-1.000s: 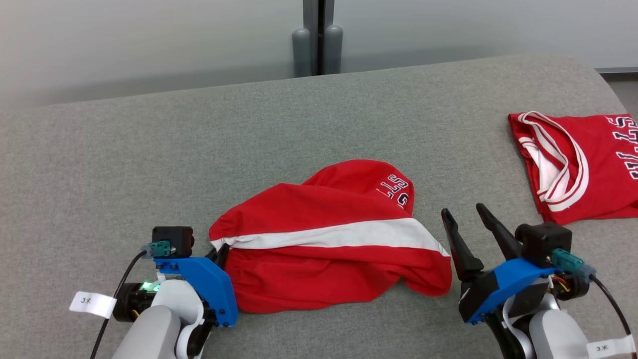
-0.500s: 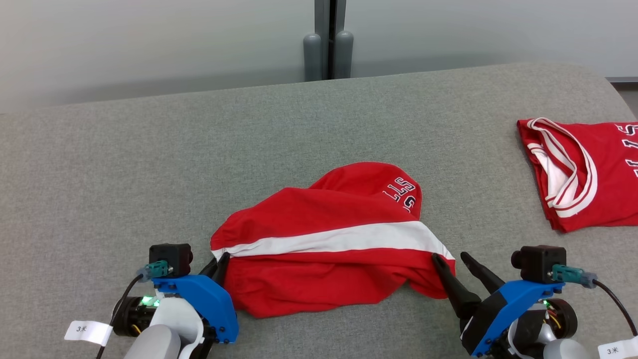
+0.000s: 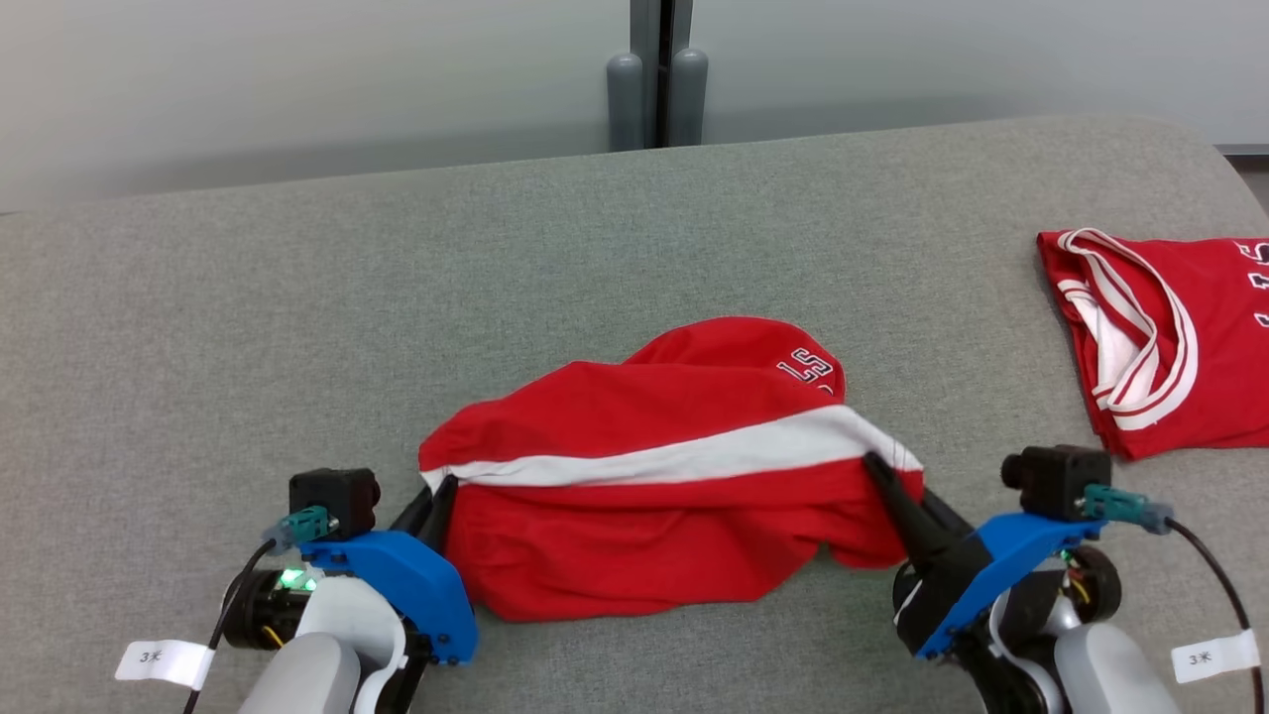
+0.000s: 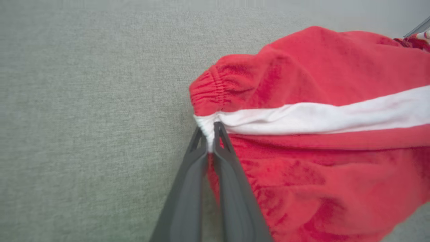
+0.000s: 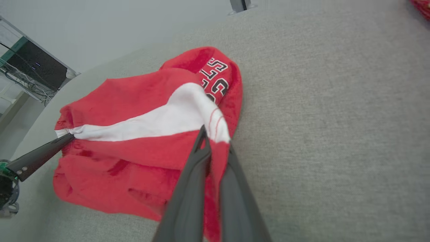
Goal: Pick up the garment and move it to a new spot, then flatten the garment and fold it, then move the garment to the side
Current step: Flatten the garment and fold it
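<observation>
step: pick-up of the garment [image 3: 634, 535], which lay near the front edge of the bench [image 3: 297, 297];
left hand [image 4: 208, 129]: was clamped on one end of the white stripe [image 3: 694, 458];
right hand [image 5: 215, 134]: was clamped on the other end;
next: probably an even lift by both

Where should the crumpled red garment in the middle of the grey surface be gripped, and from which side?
Grip the red garment at the two ends of its white stripe: the gathered end on the left, the stitched end on the right. These edges stick out of the heap, so come low from the near side. The left gripper and right gripper are shut there.
</observation>
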Robot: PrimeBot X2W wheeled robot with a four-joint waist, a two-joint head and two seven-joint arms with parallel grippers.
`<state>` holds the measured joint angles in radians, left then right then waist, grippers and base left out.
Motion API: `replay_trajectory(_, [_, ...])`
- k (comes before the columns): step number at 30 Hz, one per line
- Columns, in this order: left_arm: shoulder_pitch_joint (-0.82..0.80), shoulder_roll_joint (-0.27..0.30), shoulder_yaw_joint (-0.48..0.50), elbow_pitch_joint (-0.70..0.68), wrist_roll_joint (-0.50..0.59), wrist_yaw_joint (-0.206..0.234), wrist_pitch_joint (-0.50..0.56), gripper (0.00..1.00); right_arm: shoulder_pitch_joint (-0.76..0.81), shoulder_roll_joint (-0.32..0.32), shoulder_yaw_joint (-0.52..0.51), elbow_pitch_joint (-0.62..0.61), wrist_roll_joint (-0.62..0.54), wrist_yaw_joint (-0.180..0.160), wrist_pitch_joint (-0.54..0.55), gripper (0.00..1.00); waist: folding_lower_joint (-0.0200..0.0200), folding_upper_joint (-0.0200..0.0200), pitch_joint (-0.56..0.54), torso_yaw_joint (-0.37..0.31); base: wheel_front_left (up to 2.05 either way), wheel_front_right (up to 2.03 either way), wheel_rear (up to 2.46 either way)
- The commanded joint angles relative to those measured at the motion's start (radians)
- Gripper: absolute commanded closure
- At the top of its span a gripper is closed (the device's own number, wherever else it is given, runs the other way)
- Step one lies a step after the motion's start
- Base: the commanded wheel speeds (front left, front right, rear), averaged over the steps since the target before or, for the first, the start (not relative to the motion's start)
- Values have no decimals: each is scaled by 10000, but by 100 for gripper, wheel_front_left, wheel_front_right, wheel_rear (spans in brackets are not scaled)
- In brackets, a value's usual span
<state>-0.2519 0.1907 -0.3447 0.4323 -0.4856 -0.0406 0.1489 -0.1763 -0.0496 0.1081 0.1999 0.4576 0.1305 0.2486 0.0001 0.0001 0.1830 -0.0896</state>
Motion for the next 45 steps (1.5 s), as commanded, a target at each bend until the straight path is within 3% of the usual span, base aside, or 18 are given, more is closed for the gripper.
replay_trajectory(1, [-195, 44, 40, -114, -68, -23, -149, 100, -144, -20, -72, -124, -48, 6, -199, 100, -1, -1, -24, -10, 0, 0, 0])
replay_trajectory(9, [-618, 32, 377, -1660, -454, -307, -880, 100, -661, -17, -375, -1595, -763, 6, -590, 100, -1, -1, -142, -76, 0, 0, 0])
replay_trajectory(16, [-2329, 764, 664, -3204, -1359, -692, 501, 100, -2914, -729, 30, -2604, -1193, 6, 217, 100, -1, -1, 764, -302, 0, 0, 0])
replay_trajectory(19, [-3704, 1439, 869, -3082, -1233, -748, 1016, 100, -4725, -1053, 425, -1898, -1048, 6, -44, 100, -1, -1, 1421, -484, 0, 0, 0])
replay_trajectory(22, [-5150, 1595, 1189, -2758, -1178, -750, 926, 100, -6679, -1273, 937, -872, -1105, 6, -750, 100, -1, -1, 1956, -626, 0, 0, 0])
replay_trajectory(26, [-6842, 1751, 1362, -2258, -566, -623, 194, 100, -8913, -1379, 1254, 575, -1425, 4, -2280, 100, -1, -1, 2379, -722, 0, 0, 0])
replay_trajectory(31, [-8016, 1667, 1457, -1633, 13, -566, -1099, 100, -10435, -1417, 1350, 2061, -2063, 4, -4215, 100, -1, -1, 2425, -748, 0, 0, 0])
replay_trajectory(37, [-7526, 1367, 1268, -1108, -127, -710, -2299, 100, -10236, -1627, 1996, 3234, -1985, 4, -4805, 100, -1, -1, 2387, -702, 0, 0, 0])
replay_trajectory(41, [-6190, 1234, 880, -839, -359, -821, -2974, 100, -9112, -2043, 3090, 3633, -1469, 6, -4657, 100, -1, -1, 2241, -583, 0, 0, 0])
replay_trajectory(45, [-4231, 986, 347, -506, -638, -857, -3414, 100, -7394, -2746, 4409, 3193, -413, 6, -4325, 100, -1, -1, 1858, -411, 0, 0, 0])
